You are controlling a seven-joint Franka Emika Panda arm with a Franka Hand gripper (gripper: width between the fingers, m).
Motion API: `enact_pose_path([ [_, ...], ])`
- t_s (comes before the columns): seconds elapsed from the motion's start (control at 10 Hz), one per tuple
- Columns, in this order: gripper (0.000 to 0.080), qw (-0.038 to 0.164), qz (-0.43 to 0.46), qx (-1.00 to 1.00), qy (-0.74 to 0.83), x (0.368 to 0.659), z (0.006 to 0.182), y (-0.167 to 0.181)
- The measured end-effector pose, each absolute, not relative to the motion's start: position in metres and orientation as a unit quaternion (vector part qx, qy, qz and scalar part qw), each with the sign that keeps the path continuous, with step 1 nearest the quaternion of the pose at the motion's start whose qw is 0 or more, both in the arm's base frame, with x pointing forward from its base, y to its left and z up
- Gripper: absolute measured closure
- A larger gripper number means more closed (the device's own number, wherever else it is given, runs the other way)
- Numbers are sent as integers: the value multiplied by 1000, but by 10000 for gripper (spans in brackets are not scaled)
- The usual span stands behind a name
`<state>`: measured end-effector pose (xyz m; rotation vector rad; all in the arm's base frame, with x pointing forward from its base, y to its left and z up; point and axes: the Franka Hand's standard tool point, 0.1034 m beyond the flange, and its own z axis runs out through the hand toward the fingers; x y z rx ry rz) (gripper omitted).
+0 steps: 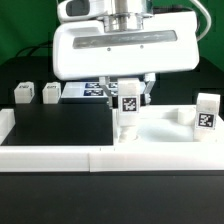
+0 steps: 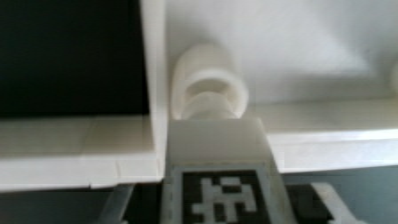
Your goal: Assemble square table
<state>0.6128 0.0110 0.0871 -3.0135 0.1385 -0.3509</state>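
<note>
Gripper [image 1: 130,96] clenched on a leg [image 1: 129,108], fingers either side of its tagged face, leg tilted a little so its lower end points not quite straight down. I hold it at the corner of the top [image 1: 172,128] on the exterior view's left, presumably over a corner hole; the hole itself is hidden. Wrist view: leg [image 2: 215,150] ends in a rounded tip close over white plastic. Second leg [image 1: 207,112] stands at the right corner, looks fitted. One spare leg [image 1: 22,93] and its neighbour [image 1: 50,93] wait on the black table [image 1: 60,120], close together. Top sits against the wall [image 1: 60,156], likely braced for screwing
</note>
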Motion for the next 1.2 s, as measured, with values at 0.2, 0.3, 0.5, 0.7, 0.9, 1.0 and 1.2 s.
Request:
enact_pose_path([
  [0.2, 515, 51, -111, -991, 46, 611, 80, 11],
  [0.3, 515, 51, -110, -992, 46, 610, 77, 11],
  [0.5, 515, 50, -111, -991, 48, 611, 77, 8],
  [0.7, 515, 50, -112, -991, 49, 612, 77, 7],
  [0.9, 515, 47, -120, -990, 49, 614, 76, 6],
  [1.0, 515, 46, -124, -990, 50, 616, 76, 5],
  [1.2, 515, 41, -134, -989, 52, 619, 74, 1],
])
